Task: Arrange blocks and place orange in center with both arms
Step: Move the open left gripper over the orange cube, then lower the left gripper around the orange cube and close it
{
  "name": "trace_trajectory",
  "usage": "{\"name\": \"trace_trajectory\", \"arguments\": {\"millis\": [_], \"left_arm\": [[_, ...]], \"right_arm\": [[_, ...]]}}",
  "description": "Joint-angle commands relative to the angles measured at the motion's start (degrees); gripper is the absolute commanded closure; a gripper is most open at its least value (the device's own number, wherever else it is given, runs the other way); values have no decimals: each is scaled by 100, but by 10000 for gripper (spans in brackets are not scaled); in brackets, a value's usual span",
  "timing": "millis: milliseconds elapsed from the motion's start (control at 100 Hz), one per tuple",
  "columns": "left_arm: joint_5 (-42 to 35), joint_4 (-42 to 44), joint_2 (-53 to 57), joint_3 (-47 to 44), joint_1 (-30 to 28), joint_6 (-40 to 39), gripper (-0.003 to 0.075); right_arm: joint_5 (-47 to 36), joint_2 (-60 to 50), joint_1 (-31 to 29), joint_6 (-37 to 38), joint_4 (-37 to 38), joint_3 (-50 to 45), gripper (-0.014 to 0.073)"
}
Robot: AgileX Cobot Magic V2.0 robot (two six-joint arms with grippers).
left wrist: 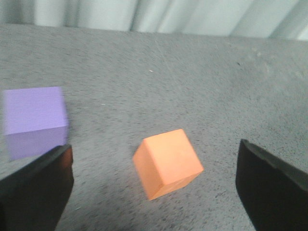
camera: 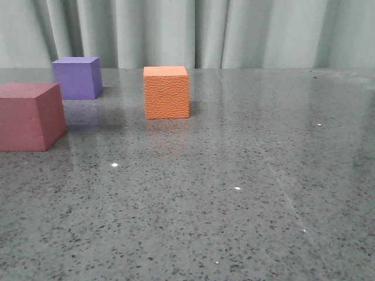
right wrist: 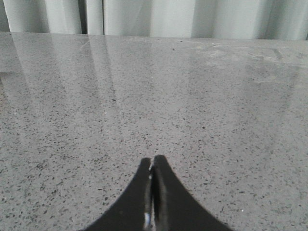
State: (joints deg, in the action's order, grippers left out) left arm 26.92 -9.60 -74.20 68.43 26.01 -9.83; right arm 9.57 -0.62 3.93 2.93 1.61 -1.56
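My left tool (left wrist: 154, 185) wide open, empty, above orange cube (left wrist: 167, 162); right tool (right wrist: 152, 192) fully closed, empty.

Left gripper spread wide, right gripper pinched closed.
Left gripper (left wrist: 154, 185): 2 black fingers (left wrist: 36, 190) sit at opposite edges of its wrist view, big gap between them, nothing gripped, view slightly blurred. Right gripper (right wrist: 152, 192): 2 black fingers (right wrist: 168, 202) pressed together tip to tip, nothing between them, hanging above the surface. Neither arm shows in the front view.
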Motion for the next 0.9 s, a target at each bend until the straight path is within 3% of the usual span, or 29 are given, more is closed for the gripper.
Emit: {"name": "trace_trajectory", "arguments": {"millis": [0, 240, 360, 890], "left_arm": [[-434, 591, -349, 603, 385, -687, 83], [649, 3106, -1710, 1966, 1198, -3234, 83], [1206, 3926, -2215, 2472, 1516, -3857, 83], [1281, 4173, -2516, 2716, 1649, -3980, 83]], "right_arm": [[-483, -136, -37, -23, 8, 77, 713], [-483, -136, -37, -23, 8, 77, 713], [-483, -136, -37, -23, 8, 77, 713], [-483, -136, -37, -23, 8, 77, 713]]}}
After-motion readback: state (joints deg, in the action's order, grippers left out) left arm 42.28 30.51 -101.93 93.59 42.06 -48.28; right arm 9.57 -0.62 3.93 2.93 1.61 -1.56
